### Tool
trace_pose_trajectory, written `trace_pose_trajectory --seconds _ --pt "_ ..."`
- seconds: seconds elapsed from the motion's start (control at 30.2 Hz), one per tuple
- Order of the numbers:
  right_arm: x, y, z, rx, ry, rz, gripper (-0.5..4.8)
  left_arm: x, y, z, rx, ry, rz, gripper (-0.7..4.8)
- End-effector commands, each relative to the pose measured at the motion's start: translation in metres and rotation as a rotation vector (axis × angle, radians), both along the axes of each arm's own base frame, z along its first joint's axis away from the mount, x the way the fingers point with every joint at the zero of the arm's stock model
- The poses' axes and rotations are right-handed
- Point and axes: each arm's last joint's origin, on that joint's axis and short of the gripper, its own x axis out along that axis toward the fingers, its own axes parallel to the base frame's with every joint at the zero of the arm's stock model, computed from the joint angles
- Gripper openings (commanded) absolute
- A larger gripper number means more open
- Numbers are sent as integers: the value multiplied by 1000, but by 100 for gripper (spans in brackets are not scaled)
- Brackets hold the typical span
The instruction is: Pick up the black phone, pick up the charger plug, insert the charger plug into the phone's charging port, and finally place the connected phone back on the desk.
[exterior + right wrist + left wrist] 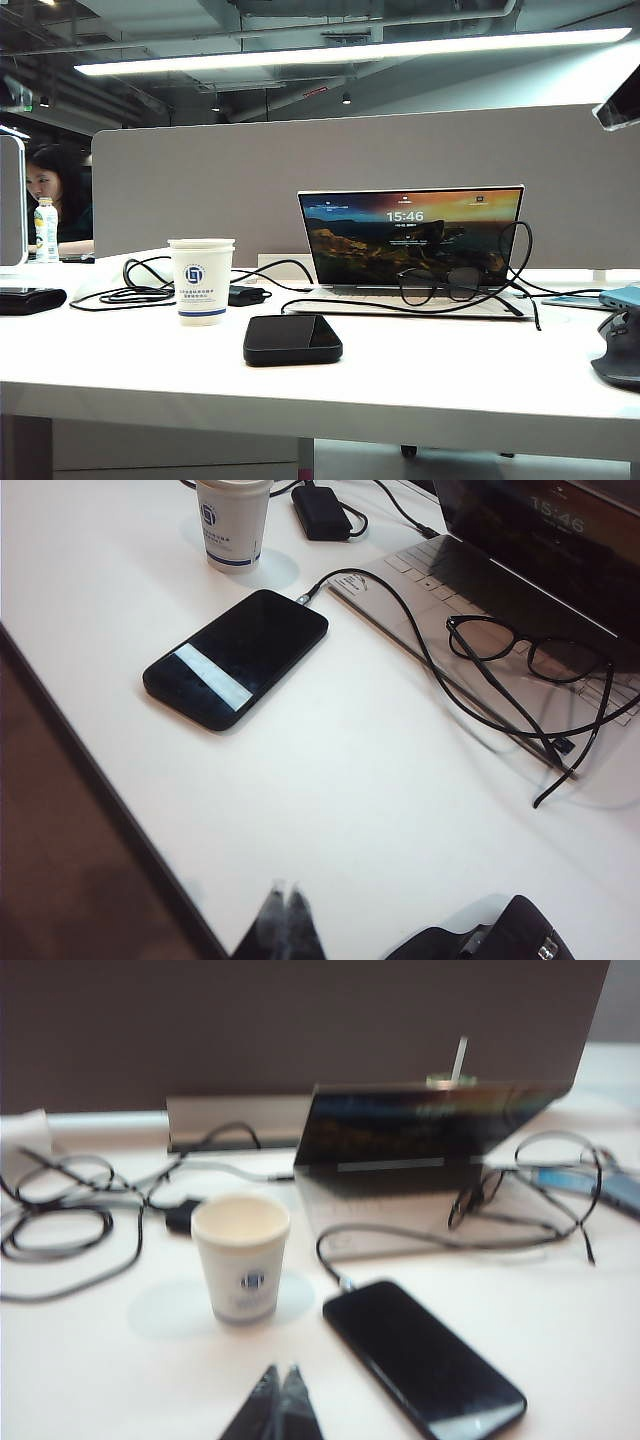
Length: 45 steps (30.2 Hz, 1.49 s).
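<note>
White worktop (420,375), grey partition behind. Far left: black wallet (30,299), then coiled cables (140,292) and a small black power brick (245,295). Paper cup (201,280) stands upright just in front of the brick. Right of the cup the phone (292,339) lies flat, screen up, near the front edge. Plug (304,597) sits at the phone's far end, seemingly in the port; its cable (400,620) runs back over the open laptop (410,240). Black glasses (440,285) rest on the laptop keyboard. Dark mouse (620,350) at far right edge. Left gripper (281,1372) hovers above the worktop near cup and phone, jaws closed, holding nothing. Right gripper (284,890) above the front edge, well apart from the phone, jaws closed, empty.
</note>
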Motion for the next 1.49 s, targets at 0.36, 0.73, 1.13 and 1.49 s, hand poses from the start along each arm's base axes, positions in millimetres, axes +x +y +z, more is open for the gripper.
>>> trace_pose_trajectory --seconds 0.36,0.73,1.13,1.49 --pt "0 0 3 14 -12 -1 -6 -5 19 7 13 -84 111 -6" --pt "0 0 3 15 -12 1 -6 -16 54 -5 27 -77 358 -6" --pt "0 0 3 12 -9 -1 -6 -6 55 -38 31 -47 389 -6" --pt "0 0 2 10 -7 -1 -6 -6 53 -40 38 -27 445 -6"
